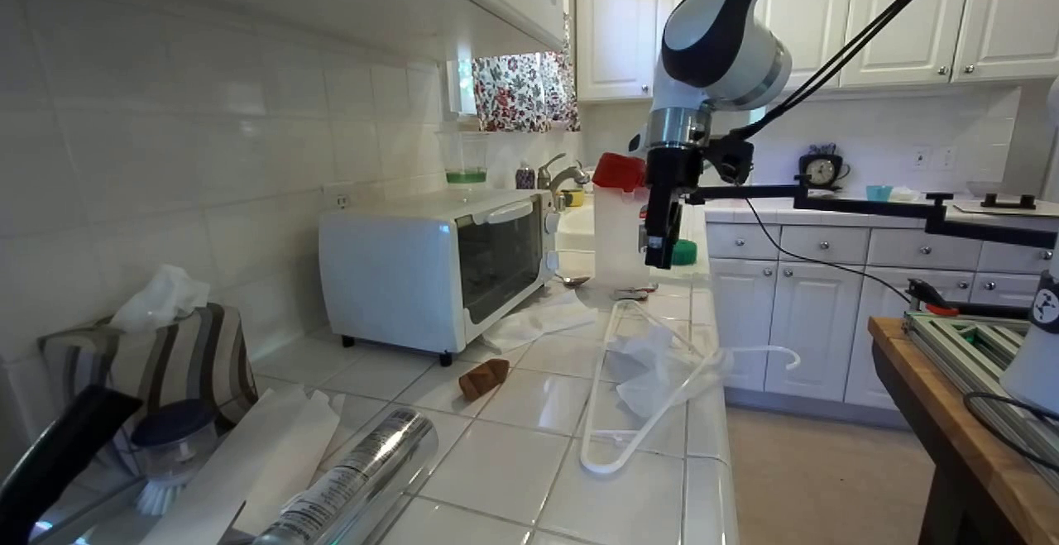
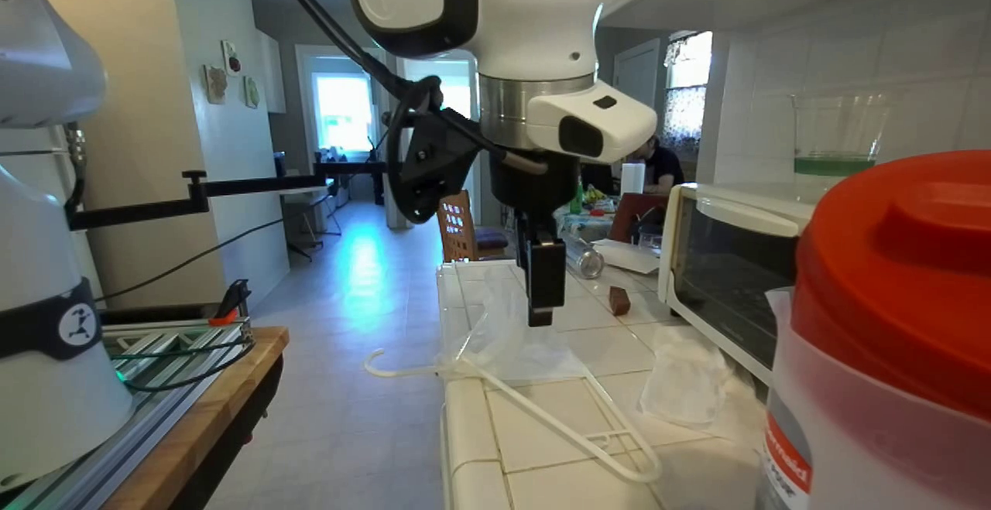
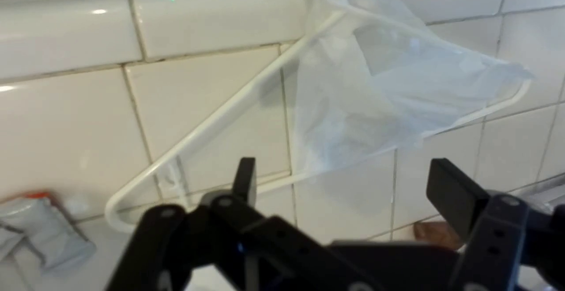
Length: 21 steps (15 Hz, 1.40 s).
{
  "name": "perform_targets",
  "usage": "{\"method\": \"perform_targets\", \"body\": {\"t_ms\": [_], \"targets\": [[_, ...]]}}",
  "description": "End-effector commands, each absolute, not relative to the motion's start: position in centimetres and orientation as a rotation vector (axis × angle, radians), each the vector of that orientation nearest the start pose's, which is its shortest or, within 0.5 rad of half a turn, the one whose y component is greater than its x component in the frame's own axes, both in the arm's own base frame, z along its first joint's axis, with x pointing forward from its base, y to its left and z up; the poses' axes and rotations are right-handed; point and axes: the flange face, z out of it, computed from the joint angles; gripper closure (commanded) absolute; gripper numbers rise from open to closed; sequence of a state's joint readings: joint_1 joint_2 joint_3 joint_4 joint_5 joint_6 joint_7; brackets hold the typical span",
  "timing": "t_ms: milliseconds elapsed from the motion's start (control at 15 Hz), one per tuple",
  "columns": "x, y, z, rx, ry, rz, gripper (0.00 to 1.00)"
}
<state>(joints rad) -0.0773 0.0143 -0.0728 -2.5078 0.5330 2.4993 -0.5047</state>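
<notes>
1. White tiled worktop (image 1: pixel 513 466), glossy, grout lines showing, rounded edge on the floor side.
2. Tool (image 3: pixel 348 185) hangs above it, released, 2 fingers (image 3: pixel 457 194) spread well apart.
3. White hanger (image 3: pixel 223 107) lies on the worktop below the tool, hook end out past the edge in both exterior views.
4. Translucent plastic sheet (image 3: pixel 353 114), crumpled, overlaps the hanger.
5. White toaster oven (image 1: pixel 389 272) stands near the tiled wall (image 1: pixel 198 164); small brown block (image 1: pixel 484 378) lies near it.
6. Silver cylinder (image 1: pixel 364 472) lies on its side, striped tissue box (image 1: pixel 186 355) by the wall.
7. Red-lidded container (image 1: pixel 616 235) stands upright near the sink (image 1: pixel 575 235).
8. Room: white cabinets (image 1: pixel 619 24) above and below, floral curtain (image 1: pixel 521 86) at the window (image 1: pixel 467 86), black clock (image 1: pixel 821 170) toward the back.
9. Pale floor (image 2: pixel 356 386), bright glare patch, in an exterior view; wooden chair (image 2: pixel 457 227) and a person (image 2: pixel 667 169) in dark clothes farther back.
</notes>
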Motion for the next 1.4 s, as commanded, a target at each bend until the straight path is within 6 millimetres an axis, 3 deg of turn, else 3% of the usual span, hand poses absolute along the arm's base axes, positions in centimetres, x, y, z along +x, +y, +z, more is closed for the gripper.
{"method": "perform_targets", "body": {"t_ms": [0,133,400,667,733,1000,1333], "targets": [[46.8,-7.3,26.3,-2.957,0.295,-0.204,0.0],[47.3,-7.5,25.1,-3.015,0.401,-0.254,0.0],[47.1,-10.0,21.6,-3.107,0.649,-0.25,0.0],[48.1,-11.4,20.9,-3.134,0.978,-0.232,0.0],[47.2,-11.6,20.8,-3.122,0.847,-0.225,0.0],[47.9,-11.0,21.0,-3.1,0.953,-0.251,0.0],[48.3,-8.7,20.5,-3.0,0.963,-0.363,0.0]]}}
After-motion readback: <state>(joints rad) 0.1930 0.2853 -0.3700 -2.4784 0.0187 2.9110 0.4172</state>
